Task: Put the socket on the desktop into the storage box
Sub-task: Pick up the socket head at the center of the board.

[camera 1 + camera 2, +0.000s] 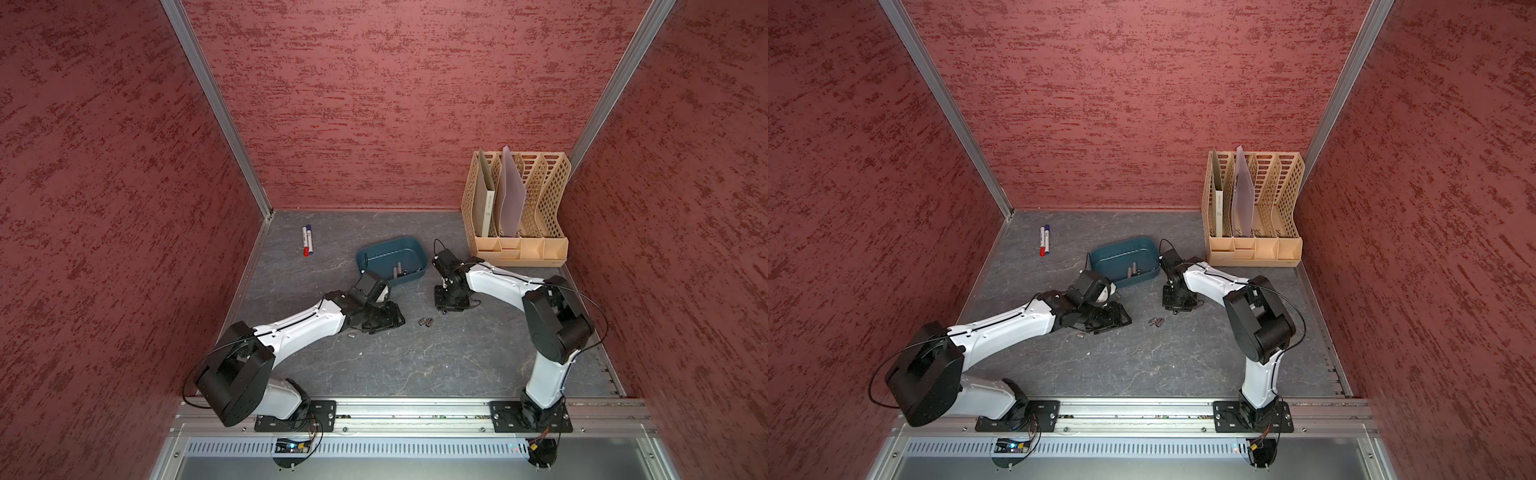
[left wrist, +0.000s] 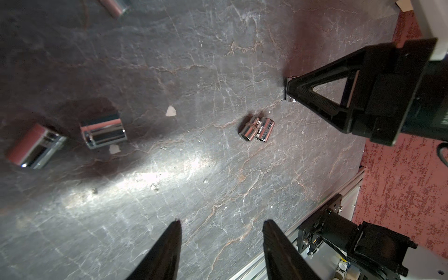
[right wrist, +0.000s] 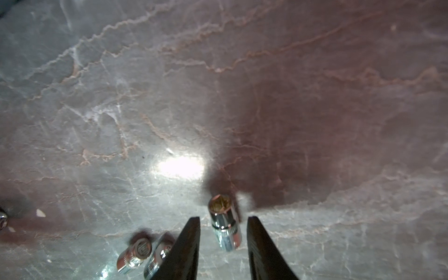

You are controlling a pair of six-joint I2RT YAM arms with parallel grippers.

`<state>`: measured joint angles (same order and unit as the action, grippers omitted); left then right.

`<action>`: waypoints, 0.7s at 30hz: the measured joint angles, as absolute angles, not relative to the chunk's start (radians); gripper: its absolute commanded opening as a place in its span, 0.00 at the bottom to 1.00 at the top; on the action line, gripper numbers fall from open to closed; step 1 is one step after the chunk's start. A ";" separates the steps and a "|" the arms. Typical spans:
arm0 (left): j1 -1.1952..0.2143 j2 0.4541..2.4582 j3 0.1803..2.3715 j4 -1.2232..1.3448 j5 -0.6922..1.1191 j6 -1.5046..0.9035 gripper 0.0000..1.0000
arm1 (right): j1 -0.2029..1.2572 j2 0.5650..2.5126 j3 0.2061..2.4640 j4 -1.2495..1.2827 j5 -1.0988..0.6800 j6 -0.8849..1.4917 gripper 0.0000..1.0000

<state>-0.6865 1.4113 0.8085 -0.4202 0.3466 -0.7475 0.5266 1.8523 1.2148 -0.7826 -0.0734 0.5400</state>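
My right gripper (image 3: 223,218) is down at the desktop (image 1: 415,365), its jaws either side of a small chrome socket (image 3: 224,228) lying there. A gap shows on both sides, so it is open. A pair of sockets (image 1: 426,322) lies between the two arms, and one more (image 1: 352,334) sits beside the left forearm. The teal storage box (image 1: 390,240) stands behind both grippers and has several sockets (image 1: 397,270) inside. My left gripper (image 2: 223,221) hovers low in front of the box, open, with bare desktop between its fingers.
More sockets (image 2: 103,131) lie under the left arm. Two markers (image 1: 307,241) lie at the back left. A beige file rack (image 1: 519,208) fills the back right corner. Red walls enclose three sides, and an aluminium rail (image 1: 395,405) runs along the front.
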 measured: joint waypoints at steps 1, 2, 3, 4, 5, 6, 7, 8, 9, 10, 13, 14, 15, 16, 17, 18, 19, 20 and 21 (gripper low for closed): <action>-0.686 1.410 0.806 -0.419 0.347 -0.748 0.56 | 0.527 1.855 1.215 -0.782 -0.073 0.540 0.34; -0.686 1.408 0.804 -0.418 0.347 -0.748 0.57 | 0.526 1.857 1.215 -0.782 -0.073 0.538 0.33; -0.686 1.407 0.803 -0.419 0.346 -0.749 0.56 | 0.526 1.860 1.215 -0.782 -0.073 0.538 0.32; -0.686 1.407 0.802 -0.418 0.346 -0.749 0.57 | 0.526 1.861 1.215 -0.782 -0.073 0.537 0.30; -0.686 1.406 0.802 -0.418 0.346 -0.752 0.56 | 0.526 1.863 1.215 -0.782 -0.074 0.537 0.29; -0.686 1.406 0.802 -0.418 0.344 -0.752 0.56 | 0.526 1.863 1.215 -0.781 -0.074 0.537 0.27; -0.686 1.405 0.802 -0.418 0.342 -0.752 0.57 | 0.526 1.864 1.215 -0.780 -0.074 0.535 0.27; -0.686 1.404 0.800 -0.417 0.341 -0.753 0.56 | 0.526 1.864 1.215 -0.779 -0.074 0.534 0.26; -0.686 1.402 0.799 -0.417 0.340 -0.753 0.56 | 0.526 1.864 1.215 -0.778 -0.074 0.534 0.24; -0.686 1.400 0.797 -0.418 0.339 -0.753 0.57 | 0.526 1.864 1.215 -0.778 -0.074 0.533 0.23; -0.686 1.397 0.797 -0.417 0.339 -0.754 0.56 | 0.526 1.864 1.215 -0.777 -0.075 0.533 0.21; -0.686 1.396 0.797 -0.417 0.339 -0.754 0.56 | 0.526 1.864 1.215 -0.776 -0.075 0.533 0.20; -0.686 1.395 0.797 -0.417 0.339 -0.755 0.56 | 0.526 1.864 1.215 -0.776 -0.075 0.533 0.20; -0.686 1.394 0.796 -0.417 0.339 -0.755 0.57 | 0.526 1.864 1.215 -0.776 -0.075 0.533 0.19; -0.686 1.393 0.797 -0.417 0.338 -0.755 0.56 | 0.526 1.864 1.215 -0.775 -0.075 0.533 0.19; -0.686 1.393 0.797 -0.417 0.338 -0.755 0.57 | 0.526 1.864 1.215 -0.775 -0.075 0.533 0.19; -0.686 1.393 0.797 -0.417 0.338 -0.755 0.57 | 0.526 1.864 1.215 -0.775 -0.075 0.533 0.19; -0.686 1.393 0.796 -0.417 0.337 -0.755 0.57 | 0.526 1.864 1.215 -0.775 -0.076 0.533 0.19; -0.686 1.393 0.797 -0.418 0.337 -0.755 0.57 | 0.526 1.864 1.215 -0.776 -0.076 0.533 0.19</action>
